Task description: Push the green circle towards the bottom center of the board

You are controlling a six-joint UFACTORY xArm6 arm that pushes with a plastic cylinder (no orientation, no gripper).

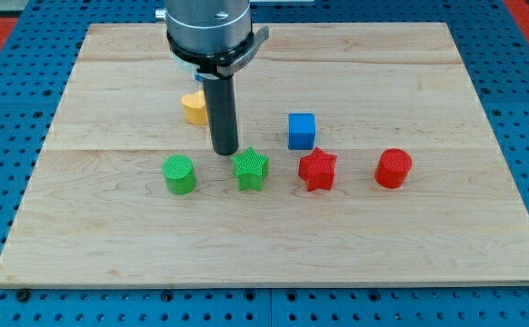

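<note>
The green circle [180, 174] stands on the wooden board [110, 236], left of centre. My tip [225, 152] rests on the board just above and between the green circle and the green star [251, 170], closer to the star's upper left corner. It touches neither that I can tell. The rod rises from the tip to the arm's grey head at the view's top.
A red star [317, 170] and a red circle [394, 169] lie in the same row to the right. A blue cube [302, 131] sits above the red star. A yellow block [194, 107] is partly hidden behind the rod.
</note>
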